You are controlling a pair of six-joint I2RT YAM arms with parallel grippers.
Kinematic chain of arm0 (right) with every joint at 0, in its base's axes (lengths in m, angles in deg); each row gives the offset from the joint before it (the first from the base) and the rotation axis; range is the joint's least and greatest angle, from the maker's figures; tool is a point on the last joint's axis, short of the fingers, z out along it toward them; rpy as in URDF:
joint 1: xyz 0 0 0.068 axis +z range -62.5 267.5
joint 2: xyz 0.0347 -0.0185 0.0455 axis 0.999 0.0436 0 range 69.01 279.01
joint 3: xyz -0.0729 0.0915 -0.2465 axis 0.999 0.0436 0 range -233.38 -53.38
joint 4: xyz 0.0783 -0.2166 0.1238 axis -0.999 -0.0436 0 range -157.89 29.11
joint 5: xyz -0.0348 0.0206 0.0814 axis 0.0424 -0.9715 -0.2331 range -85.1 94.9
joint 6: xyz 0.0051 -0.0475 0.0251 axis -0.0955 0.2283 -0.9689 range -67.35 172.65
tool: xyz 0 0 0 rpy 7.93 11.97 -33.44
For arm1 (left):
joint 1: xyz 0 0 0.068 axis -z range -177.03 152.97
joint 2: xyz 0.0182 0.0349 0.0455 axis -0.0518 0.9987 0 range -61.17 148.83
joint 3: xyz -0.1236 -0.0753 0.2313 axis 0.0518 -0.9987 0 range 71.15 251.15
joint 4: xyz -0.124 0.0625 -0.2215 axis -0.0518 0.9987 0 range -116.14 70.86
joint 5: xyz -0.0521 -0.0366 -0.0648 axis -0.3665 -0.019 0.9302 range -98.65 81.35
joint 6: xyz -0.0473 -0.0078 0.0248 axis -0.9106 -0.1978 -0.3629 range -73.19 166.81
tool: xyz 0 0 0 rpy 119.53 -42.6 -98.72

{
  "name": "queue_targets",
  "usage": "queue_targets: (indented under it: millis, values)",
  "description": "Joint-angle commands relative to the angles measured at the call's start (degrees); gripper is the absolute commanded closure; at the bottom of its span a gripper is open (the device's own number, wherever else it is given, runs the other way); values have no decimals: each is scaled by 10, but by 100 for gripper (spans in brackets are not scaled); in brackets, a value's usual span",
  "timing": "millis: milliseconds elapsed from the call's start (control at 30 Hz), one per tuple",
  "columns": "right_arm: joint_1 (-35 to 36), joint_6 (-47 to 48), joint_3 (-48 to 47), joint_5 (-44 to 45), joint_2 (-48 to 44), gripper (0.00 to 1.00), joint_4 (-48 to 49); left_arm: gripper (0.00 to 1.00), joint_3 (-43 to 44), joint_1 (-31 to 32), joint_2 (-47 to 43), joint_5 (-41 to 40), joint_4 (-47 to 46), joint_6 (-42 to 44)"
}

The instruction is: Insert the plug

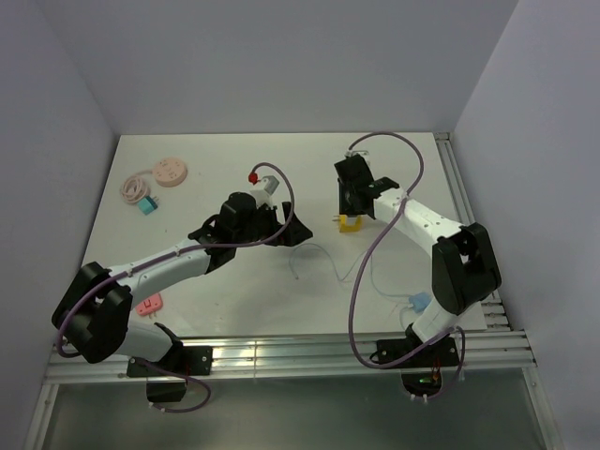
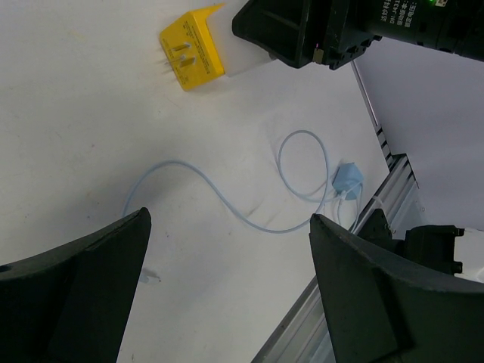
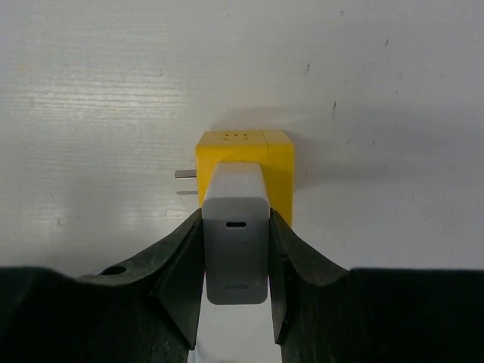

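R pincer (image 3: 236,227) clamped on grey charger (image 3: 236,200) (against yellow adapter (image 3: 243,144)), L pincer (image 2: 229,249) apart, mid table (image 1: 234,155)

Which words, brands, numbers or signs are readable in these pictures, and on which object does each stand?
"HONOR", in faint grey letters: on the grey charger, below its port.
White print on the black housing beside the yellow adapter: cut off at the picture edge and too small to read.
Top view: no readable text.
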Motion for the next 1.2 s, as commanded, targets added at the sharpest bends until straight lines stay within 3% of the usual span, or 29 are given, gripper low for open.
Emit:
queue_targets:
  millis: [0, 300, 500, 567, 667, 733, 900, 1000, 1033, 1167]
  values:
    - [3, -18, -31, -9, -26, 100, -27, 9, 15, 2, -5, 15, -25, -2]
    - [5, -39, -106, -79, -41, 100, -141, 9, -11, 5, -20, 28, -36, 7]
    - [6, 0, -192, -113, 38, 100, -242, 9, -27, 8, -24, 39, -45, 7]
    - [12, -2, -184, -82, 35, 100, -239, 9, -23, 9, -24, 37, -40, 13]
    - [17, -4, -151, -101, 5, 100, -217, 9, -12, 12, -19, 15, -26, 24]
    - [17, -4, -138, -114, -14, 100, -215, 21, 11, 13, -6, 17, -8, 32]
    - [17, 4, -117, -135, -64, 100, -217, 23, 53, 8, 27, -25, 14, 29]
    - [17, 5, -87, -123, -97, 100, -187, 34, 89, 2, 62, 0, 22, 9]
    - [18, 3, -73, -117, -104, 100, -169, 40, 88, 1, 66, 16, 12, 1]
    - [20, -27, -22, -66, -133, 100, -96, 45, 50, 0, 76, 64, -77, -41]
